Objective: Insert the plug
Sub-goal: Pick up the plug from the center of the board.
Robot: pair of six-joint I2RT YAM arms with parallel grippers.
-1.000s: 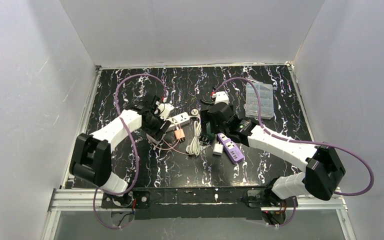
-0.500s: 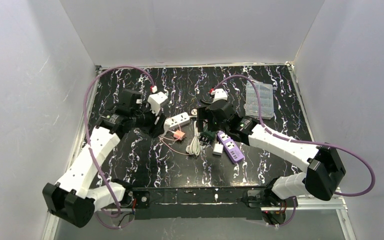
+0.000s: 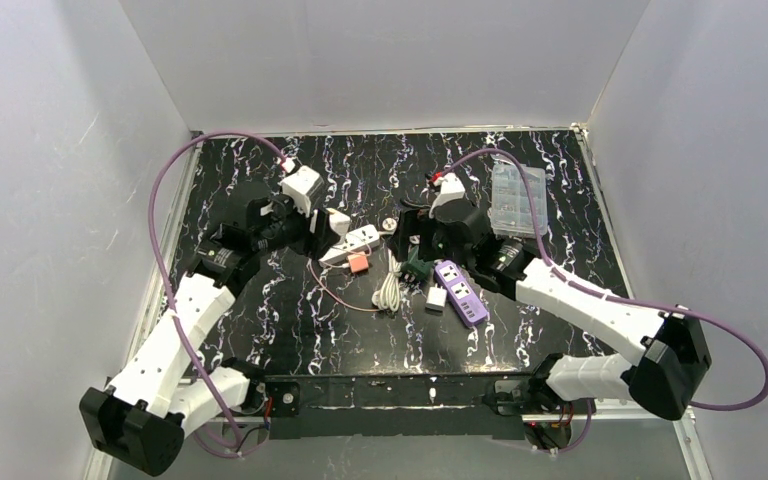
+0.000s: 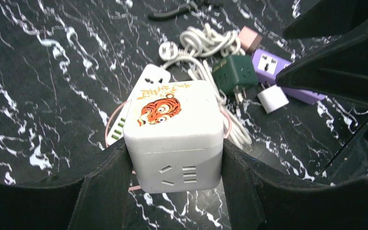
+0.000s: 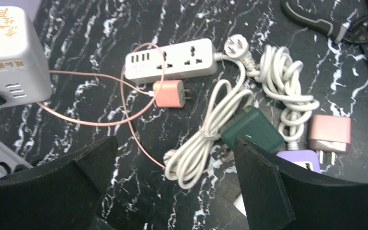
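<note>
- Left claw (image 4: 173, 148) clamped the tiger cube (image 4: 172, 129) above the desk's (image 3: 260, 330) left half, needing its sockets kept clear.
- Right claw (image 5: 172, 148), gaping and empty, hovered over the pink plug (image 5: 168, 93) mid-desk; pinching its body would spare the prongs.
- Strip (image 5: 170, 60), coiled cord (image 5: 206, 139) and thin pink cable (image 5: 91, 122) crowded it.

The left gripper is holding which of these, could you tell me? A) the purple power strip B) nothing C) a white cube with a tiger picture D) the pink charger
C: in the left wrist view, the left gripper clamps both sides of the white cube bearing the tiger picture.
</note>
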